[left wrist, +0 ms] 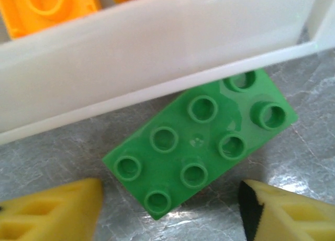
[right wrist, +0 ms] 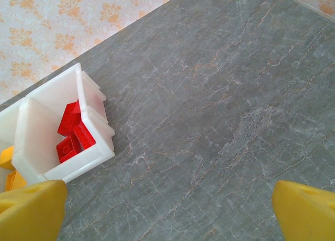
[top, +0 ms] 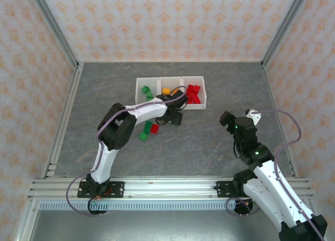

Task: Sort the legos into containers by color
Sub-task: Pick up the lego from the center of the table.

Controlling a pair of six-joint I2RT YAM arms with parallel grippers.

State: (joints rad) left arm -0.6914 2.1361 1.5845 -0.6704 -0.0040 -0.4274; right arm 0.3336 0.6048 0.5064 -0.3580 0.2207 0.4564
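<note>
Fingers (left wrist: 52,212) of the left gripper (left wrist: 171,207) sit spread either side of the green eight-stud lego (left wrist: 199,146) on the table (left wrist: 314,162) against the container wall (left wrist: 157,57), so we read a pick lining up; right gripper (right wrist: 167,212) spread, idle.

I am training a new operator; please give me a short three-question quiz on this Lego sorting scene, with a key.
1. True or false: the right gripper is shut on a red brick.
2. What colour is the brick lying between the open fingers of the left gripper? A red, B green, C orange.
3. Fill in: seen from above, the red legos lie in the ___ end bin of the containers.
Key: 1 false; 2 B; 3 right.
</note>
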